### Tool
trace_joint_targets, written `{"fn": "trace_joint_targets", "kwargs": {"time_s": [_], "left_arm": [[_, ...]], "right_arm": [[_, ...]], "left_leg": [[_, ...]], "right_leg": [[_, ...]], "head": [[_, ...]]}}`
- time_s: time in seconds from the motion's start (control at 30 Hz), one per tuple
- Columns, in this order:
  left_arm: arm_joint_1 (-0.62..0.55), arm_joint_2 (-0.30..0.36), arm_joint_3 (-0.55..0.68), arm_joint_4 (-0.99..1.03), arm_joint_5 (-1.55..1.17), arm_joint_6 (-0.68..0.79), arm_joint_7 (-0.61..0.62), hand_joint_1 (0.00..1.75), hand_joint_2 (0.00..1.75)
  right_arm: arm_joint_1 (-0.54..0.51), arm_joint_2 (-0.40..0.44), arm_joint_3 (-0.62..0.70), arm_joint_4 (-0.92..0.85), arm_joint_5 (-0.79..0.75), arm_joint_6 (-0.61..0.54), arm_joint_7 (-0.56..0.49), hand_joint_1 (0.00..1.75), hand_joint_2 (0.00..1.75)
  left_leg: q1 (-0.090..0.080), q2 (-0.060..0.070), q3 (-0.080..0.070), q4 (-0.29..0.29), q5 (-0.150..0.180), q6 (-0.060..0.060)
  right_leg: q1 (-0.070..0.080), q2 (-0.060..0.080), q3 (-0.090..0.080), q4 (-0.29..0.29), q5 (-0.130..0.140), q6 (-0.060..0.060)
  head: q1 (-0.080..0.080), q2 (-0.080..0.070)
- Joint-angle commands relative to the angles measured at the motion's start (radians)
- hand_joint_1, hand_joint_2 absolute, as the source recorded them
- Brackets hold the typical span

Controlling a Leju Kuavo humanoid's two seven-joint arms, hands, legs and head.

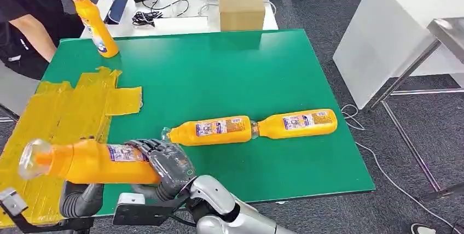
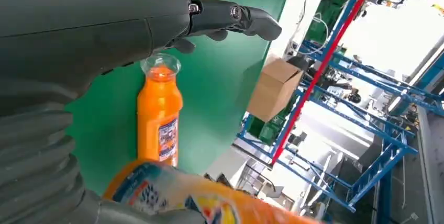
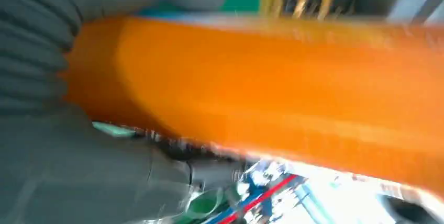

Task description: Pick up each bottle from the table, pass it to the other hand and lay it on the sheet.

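From the head view, you have the right robot hand (image 1: 164, 163) wrapped around the base end of a held bottle (image 1: 90, 160), which lies level over the near edge of the yellow sheet (image 1: 54, 119), neck pointing left over the sheet. The left robot hand (image 1: 79, 197) sits just under it; whether it has any hold you cannot tell here. No bottle lies on the sheet yet, so I judge the first pass is under way and nearly all the work is left. Two bottles (image 1: 210, 130) (image 1: 298, 123) lie end to end on the green, near the right hand. A fourth bottle (image 1: 94, 21) is at the far corner by a person's arm (image 1: 30, 31). A cardboard box (image 1: 241, 5) stands behind, well apart.

In the left wrist view, that hand's fingers (image 2: 230, 17) reach out straight, open and holding nothing, with the held bottle's label end (image 2: 173, 198) close beside the palm and a lying bottle (image 2: 158, 114) beyond.

The right wrist view is blurred: orange bottle (image 3: 262, 98) pressed against the grey hand (image 3: 78, 145), which grips it.
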Motion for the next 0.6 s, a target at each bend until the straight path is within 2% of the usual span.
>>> {"fn": "trace_joint_targets", "kwargs": {"time_s": [0.03, 0.37, 0.6], "left_arm": [[0.017, -0.023, 0.001, 0.006, -0.012, -0.034, 0.002, 0.0, 1.75], [0.008, -0.026, -0.014, 0.001, -0.021, -0.039, 0.003, 0.0, 1.75], [-0.026, -0.016, -0.063, 0.022, -0.012, -0.033, 0.015, 0.0, 1.75]], "right_arm": [[0.048, -0.085, -0.222, -0.012, 0.038, -0.084, 0.016, 1.75, 1.75], [0.051, -0.057, -0.239, 0.034, 0.028, -0.087, 0.005, 1.75, 1.75], [-0.03, 0.0, -0.192, 0.176, 0.035, -0.036, 0.011, 1.75, 1.75]], "left_leg": [[0.0, -0.003, 0.001, 0.0, 0.0, 0.0], [0.0, -0.002, 0.001, 0.0, 0.0, -0.001], [0.0, -0.001, 0.001, -0.001, 0.0, 0.0]], "right_leg": [[0.0, -0.003, 0.002, -0.001, 0.0, 0.001], [0.0, -0.001, 0.001, 0.0, 0.0, 0.0], [0.0, 0.0, 0.001, 0.0, 0.0, 0.0]], "head": [[0.0, 0.0], [0.0, 0.0], [0.0, 0.0]]}}
